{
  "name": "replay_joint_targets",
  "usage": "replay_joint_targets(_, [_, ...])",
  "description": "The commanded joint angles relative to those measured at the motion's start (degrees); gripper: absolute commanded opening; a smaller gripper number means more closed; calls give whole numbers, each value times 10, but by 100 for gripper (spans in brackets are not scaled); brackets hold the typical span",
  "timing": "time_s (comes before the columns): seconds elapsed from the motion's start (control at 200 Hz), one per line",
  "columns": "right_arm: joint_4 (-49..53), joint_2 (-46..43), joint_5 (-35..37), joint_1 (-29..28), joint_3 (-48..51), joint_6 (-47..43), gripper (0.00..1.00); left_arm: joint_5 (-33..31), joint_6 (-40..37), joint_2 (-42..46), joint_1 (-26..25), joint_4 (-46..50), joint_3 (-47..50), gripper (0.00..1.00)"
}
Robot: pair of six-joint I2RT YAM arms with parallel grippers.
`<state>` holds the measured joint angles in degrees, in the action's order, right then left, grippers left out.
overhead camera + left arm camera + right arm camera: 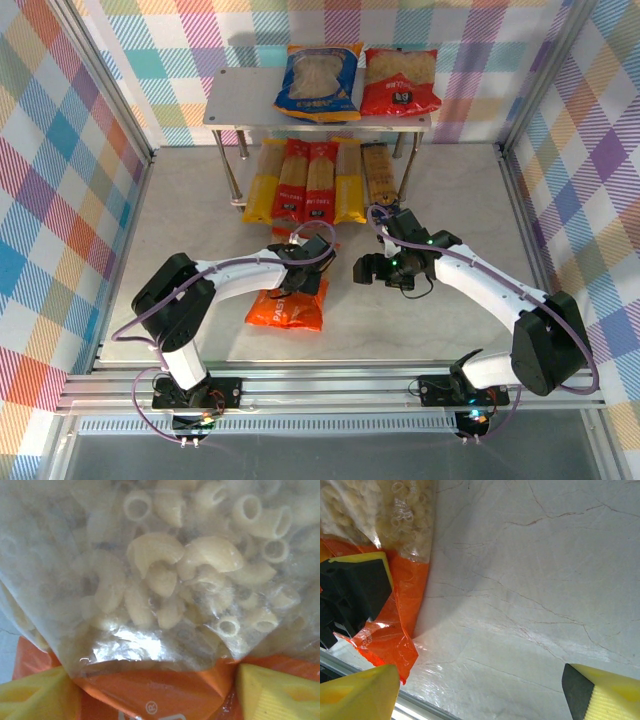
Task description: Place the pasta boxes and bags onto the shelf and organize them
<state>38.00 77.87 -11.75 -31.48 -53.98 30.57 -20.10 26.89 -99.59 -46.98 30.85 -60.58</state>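
I read the pale marbled table [460, 200] carrying the shelf [240, 100] at its far side. Top board: blue bag [318, 85] and red bag [400, 83], side by side. Beneath that board, left to right: yellow pack [262, 182], red pack [292, 180], second red pack [320, 180], second yellow pack [349, 180], tan pack [378, 172]. The orange bag [285, 308] lies flat on the table, nearer.

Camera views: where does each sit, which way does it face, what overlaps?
Top external: above and behind the arms, looking down on pale marbled table and grey two-tier shelf; both white arms show.
Left wrist: pressed close over orange crinkly pasta bag; left claw's yellow fingertips at bottom corners.
Right wrist: angled down at the table; right claw's yellow fingertips at bottom.
Shared: both wrist views show the orange bag.
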Motion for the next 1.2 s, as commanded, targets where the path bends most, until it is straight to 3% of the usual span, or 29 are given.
replay_joint_targets(0.0, [3, -5, -2, 3, 10, -7, 85, 74, -8, -25, 7, -11, 10, 65])
replay_joint_targets(0.055, [2, -5, -3, 4, 11, -7, 85, 76, -6, -25, 7, -12, 13, 43])
replay_joint_targets(0.255, [2, -8, -2, 3, 12, -6, 85, 81, -7, -16, 10, -11, 18, 33])
replay_joint_targets(0.31, [2, -9, -2, 4, 11, -5, 85, 81, -9, -12, 10, -10, 19, 23])
replay_joint_targets(0.39, [1, -9, -1, 4, 12, -4, 85, 80, -11, -2, 11, -12, 22, 0])
replay_joint_targets(0.635, [3, -10, 0, 4, 11, -5, 85, 79, -20, 47, 19, -20, 40, 0])
replay_joint_targets(0.895, [3, -12, 11, 4, 9, -1, 85, 97, -26, 182, 48, -45, 66, 0])
replay_joint_targets(1.195, [0, -12, 14, 4, 6, 2, 85, 106, -42, 325, 86, 29, 31, 0])
